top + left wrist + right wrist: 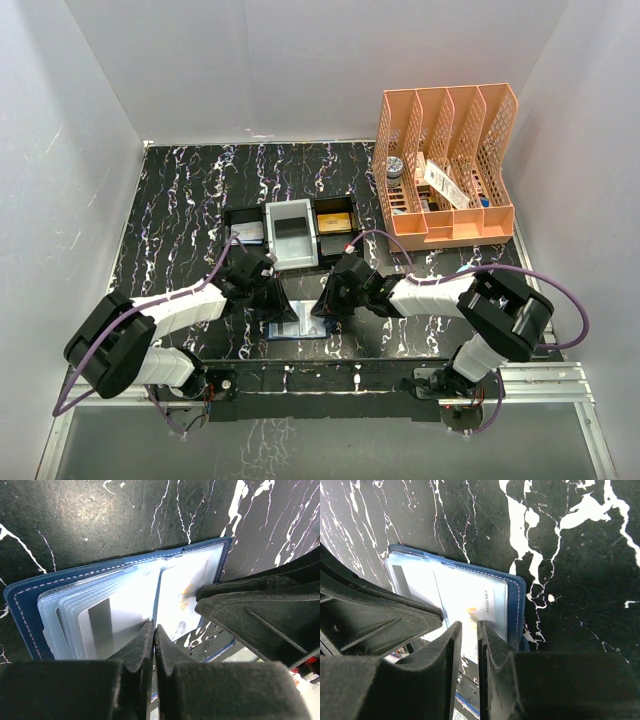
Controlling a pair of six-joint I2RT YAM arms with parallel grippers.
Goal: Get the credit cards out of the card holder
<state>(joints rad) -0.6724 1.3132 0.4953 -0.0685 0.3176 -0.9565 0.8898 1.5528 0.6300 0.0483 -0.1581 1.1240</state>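
The navy card holder (297, 327) lies open and flat on the black marbled table near its front edge, with clear sleeves fanned over its left half (65, 610). A grey credit card (107, 625) with a dark stripe sits in a left sleeve. A pale printed card (480, 605) sits in the right page. My left gripper (152, 626) is shut, tips down at the holder's fold; I cannot tell if it pinches a sleeve. My right gripper (469, 623) stands over the right page with a narrow gap between its jaws and nothing in it. The two grippers nearly touch.
A black-and-white compartment tray (290, 212) stands just behind the grippers, with a tan block (333, 221) in its right cell and a grey card (248, 232) in its left. An orange file rack (445, 170) stands at the back right. White walls enclose the table.
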